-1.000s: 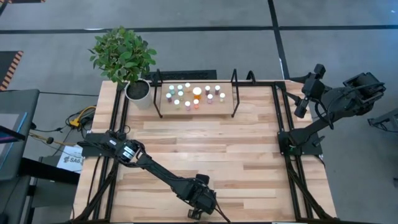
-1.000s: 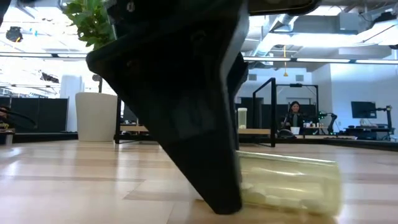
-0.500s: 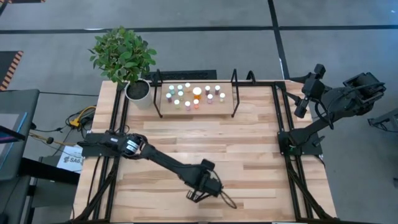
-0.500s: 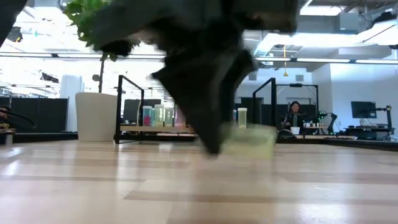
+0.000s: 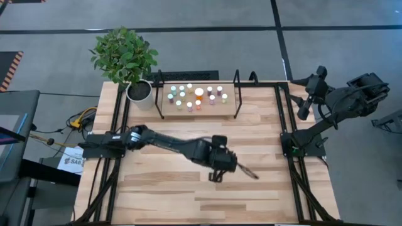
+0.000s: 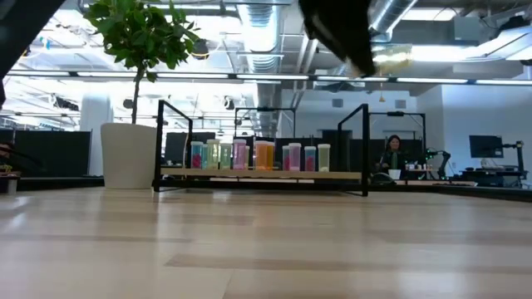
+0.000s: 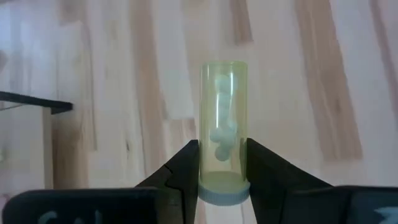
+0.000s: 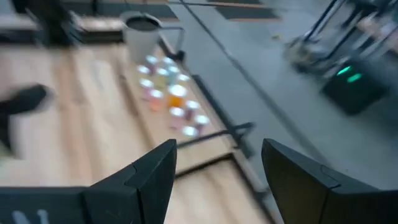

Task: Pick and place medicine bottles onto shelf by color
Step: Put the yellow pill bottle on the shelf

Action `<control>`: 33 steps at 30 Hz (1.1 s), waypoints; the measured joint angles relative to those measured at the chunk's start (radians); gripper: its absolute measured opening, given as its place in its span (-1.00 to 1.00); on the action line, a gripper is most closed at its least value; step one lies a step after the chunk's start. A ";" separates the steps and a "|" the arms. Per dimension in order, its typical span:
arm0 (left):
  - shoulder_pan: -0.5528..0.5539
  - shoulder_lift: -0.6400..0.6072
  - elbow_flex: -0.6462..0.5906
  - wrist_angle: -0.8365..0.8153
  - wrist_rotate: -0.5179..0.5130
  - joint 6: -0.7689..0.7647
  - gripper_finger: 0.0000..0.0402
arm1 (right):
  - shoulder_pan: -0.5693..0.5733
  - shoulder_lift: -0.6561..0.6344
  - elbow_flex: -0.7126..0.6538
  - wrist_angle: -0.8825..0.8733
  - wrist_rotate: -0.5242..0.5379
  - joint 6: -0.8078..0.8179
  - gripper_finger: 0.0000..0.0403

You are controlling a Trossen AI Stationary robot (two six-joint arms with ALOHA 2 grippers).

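- While the left gripper (image 5: 221, 164) hangs over the middle of the bench, its fingers are clamped on a yellow-green bottle (image 7: 223, 127), pinched low on the body just above the white cap (image 7: 223, 190)
- Bottle's long axis runs straight out from between the fingers, cap end toward the wrist, free end pointing away; pale tablets show inside
- Shelf (image 5: 230, 102) sits along the far edge, well apart from the carried bottle; so the coming move looks like a reach a little toward the far edge and to the right
- Right gripper (image 5: 304, 108) waits off the far right corner, fingers apart, holding nothing; left arm is clearly the nearer one to the shelf's open spots
- High view: many white-capped bottles (image 5: 199, 92) already stand on the shelf board, potted plant (image 5: 125, 58) at the far left corner beside it
- Low view: shelf bottles (image 6: 264, 155) stand upright in a row between the black end loops; carried bottle is only a pale smear near the top, clear of the wood
- Left wrist view alone shows the grip and bottle colour; it shows only an end of the shelf
- Which shelf slot holds matching yellow-green: cannot tell
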 joint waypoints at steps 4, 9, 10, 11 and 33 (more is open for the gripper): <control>0.046 -0.032 0.009 0.063 0.013 -0.089 -0.55 | 0.000 0.000 0.000 0.057 -0.083 0.098 0.29; 0.092 -0.036 0.014 0.118 0.025 -0.206 -0.55 | 0.000 0.010 0.001 0.137 -0.112 0.122 0.29; 0.099 -0.037 0.013 0.129 0.043 -0.225 -0.55 | 0.000 0.015 0.001 0.157 -0.117 0.143 0.29; 0.106 -0.039 0.014 0.147 0.065 -0.246 -0.55 | 0.000 0.020 0.001 0.171 -0.124 0.164 0.29; 0.270 -0.047 0.014 0.341 0.953 -0.695 -0.54 | 0.021 0.129 0.005 0.129 -0.688 0.236 0.29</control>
